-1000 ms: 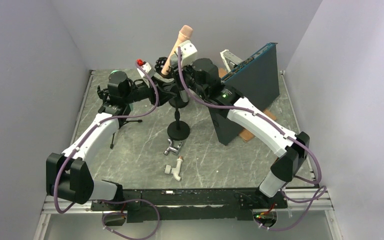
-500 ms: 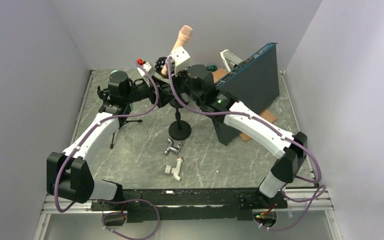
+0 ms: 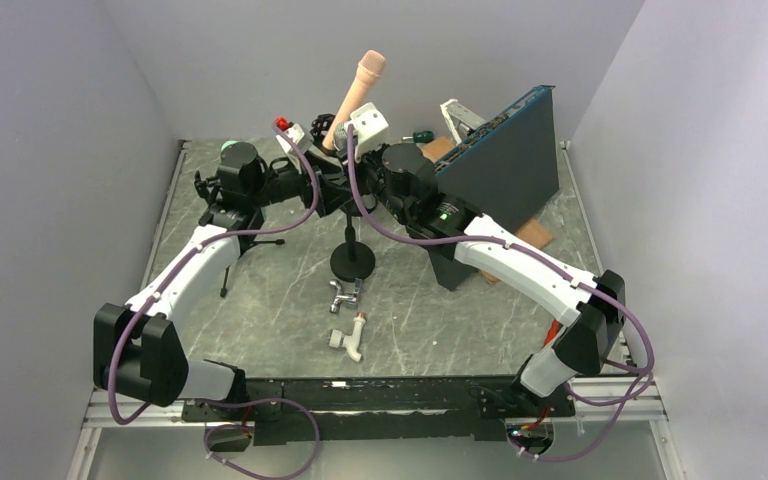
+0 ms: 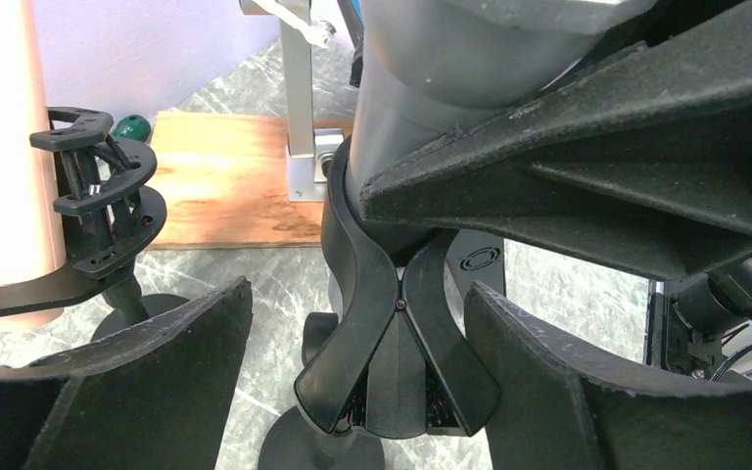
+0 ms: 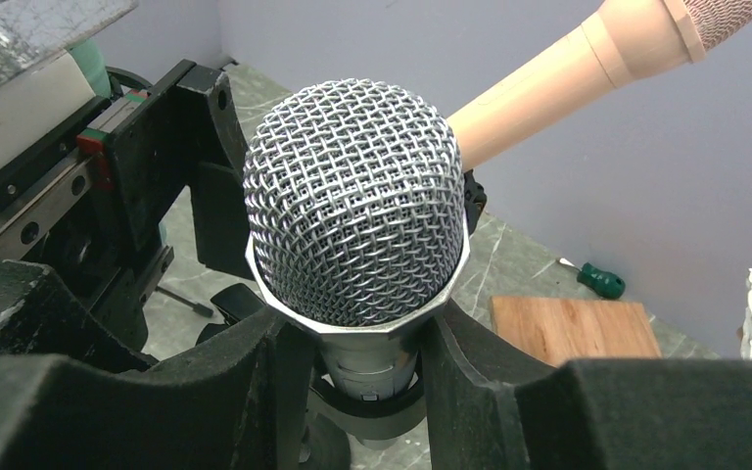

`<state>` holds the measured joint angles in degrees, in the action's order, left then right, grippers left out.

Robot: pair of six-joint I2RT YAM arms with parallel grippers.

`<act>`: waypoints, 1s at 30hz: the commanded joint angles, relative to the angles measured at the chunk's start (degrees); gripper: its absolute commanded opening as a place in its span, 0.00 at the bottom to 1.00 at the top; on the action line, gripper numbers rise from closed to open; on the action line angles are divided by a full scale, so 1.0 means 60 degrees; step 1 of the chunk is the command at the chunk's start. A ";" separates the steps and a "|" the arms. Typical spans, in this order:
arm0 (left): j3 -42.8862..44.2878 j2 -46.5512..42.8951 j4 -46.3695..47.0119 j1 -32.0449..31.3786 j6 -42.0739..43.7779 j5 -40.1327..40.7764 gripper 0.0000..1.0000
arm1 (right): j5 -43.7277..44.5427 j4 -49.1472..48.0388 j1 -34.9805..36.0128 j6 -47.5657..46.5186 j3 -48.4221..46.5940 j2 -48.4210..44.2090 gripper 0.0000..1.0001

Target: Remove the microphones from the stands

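The right gripper (image 5: pixel 362 328) is clenched on the silver mesh-headed microphone (image 5: pixel 357 235), one black finger on each side of the barrel just under the grille. That microphone stands upright in the forked clip of the black round-based desk stand (image 3: pixel 352 262), near the middle of the grey marbled table (image 3: pixel 260 310).

The left gripper (image 4: pixel 357 289) is released. Its fingers are spread on either side of the clip. A strip of table shows between the clip and one finger, while the other finger sits right against it or nearly so.

The air straight above the grille is free. Just behind it and higher up, a peach-coloured microphone (image 5: pixel 587 59) slants up and away, held in a black ringed mount (image 4: pixel 98 196).

A dark blue upright panel (image 3: pixel 500 165) stands close on the right, with a wooden board (image 5: pixel 573 328) and a green-handled screwdriver (image 5: pixel 602 282) by the back wall. Plain walls close in the left, back and right edges of the table.

A chrome tap fitting (image 3: pixel 345 293) and a white pipe fitting (image 3: pixel 350 338) lie near the stand's base, toward the arms.

In all there are two microphones, two holders and two fittings.
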<state>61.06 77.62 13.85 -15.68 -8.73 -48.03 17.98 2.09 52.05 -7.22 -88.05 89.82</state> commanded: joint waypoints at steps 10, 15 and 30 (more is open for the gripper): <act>0.1040 0.0640 -0.1679 -0.0053 0.0985 0.1080 0.00 | -0.0304 -0.0988 0.0155 0.0282 -0.0892 -0.0270 0.00; 0.0931 0.0510 -0.1520 -0.0063 0.0967 0.0950 0.00 | -0.0353 -0.0863 0.0160 0.0059 -0.1679 -0.0028 0.00; 0.1071 0.0658 -0.1563 -0.0082 0.0732 0.0875 0.05 | 0.0677 0.0258 0.0179 -0.0061 -0.3484 -0.0916 0.00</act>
<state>66.83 80.51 6.46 -16.34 -5.21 -45.34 19.62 4.54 53.04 -9.61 -114.41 91.57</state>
